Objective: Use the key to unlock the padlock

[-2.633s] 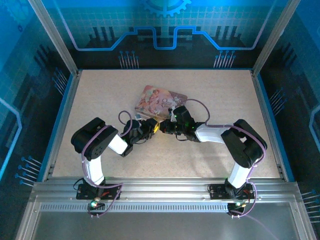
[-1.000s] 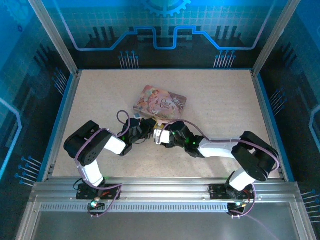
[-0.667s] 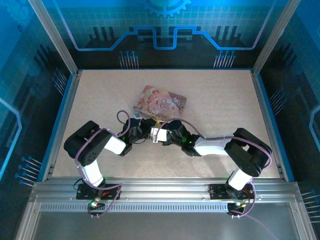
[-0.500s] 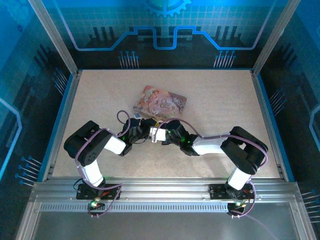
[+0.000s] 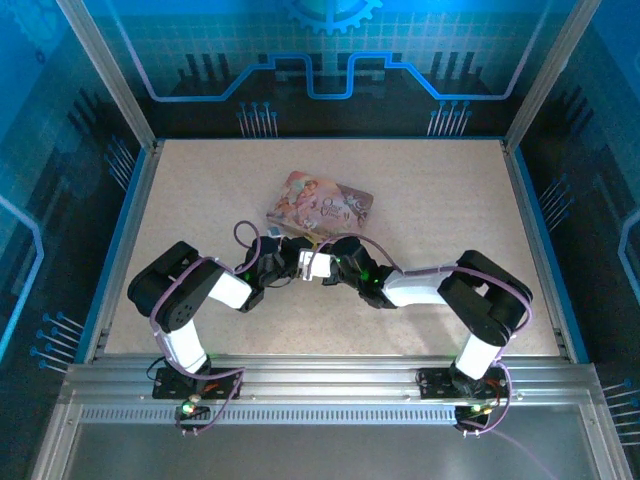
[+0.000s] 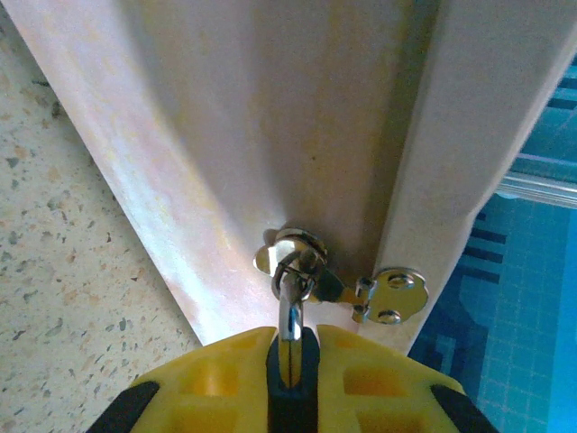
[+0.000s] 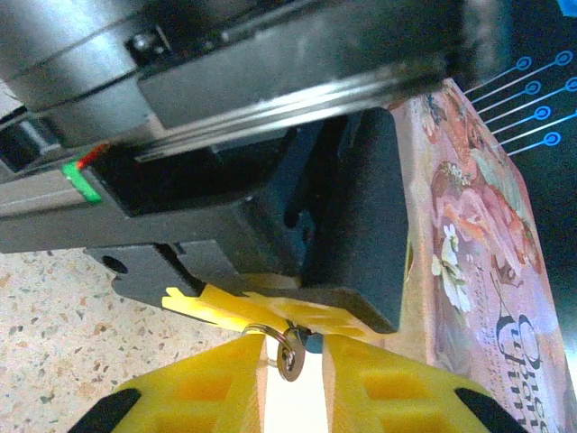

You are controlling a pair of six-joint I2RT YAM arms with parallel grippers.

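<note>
There is plenty of bare table (image 5: 200, 190) to the left, right and far side of the pink tin (image 5: 322, 203), all fenced by the blue rim (image 5: 128, 235) and the metal frame posts. The work itself is cramped. The left gripper (image 5: 293, 264) and right gripper (image 5: 312, 266) meet tip to tip just in front of the tin's near edge, forearms low, with the base rail (image 5: 330, 372) close behind. Seen from the left wrist, its yellow fingers (image 6: 225, 374) are pressed together on the padlock (image 6: 290, 374), whose dark body sits wedged between them. A thin silvery stem runs straight out from it, away from the wrist. The stem is the padlock's shackle, which ends at the shiny metal latch on the tin's wall. That long axis lies along the line from the left gripper to the latch, roughly left to right across the table, close beside the tin's pale side wall. From the right wrist, the key's little round head sits between the right fingers (image 7: 198, 388), which stand slightly apart on either side of it. I cannot tell whether they pinch it. A couple of seconds back the right gripper was already at the left gripper's fingertips. It has since turned at the wrist, and its elbow has hardly moved. The left arm has shifted a little, and the tin has not moved.
</note>
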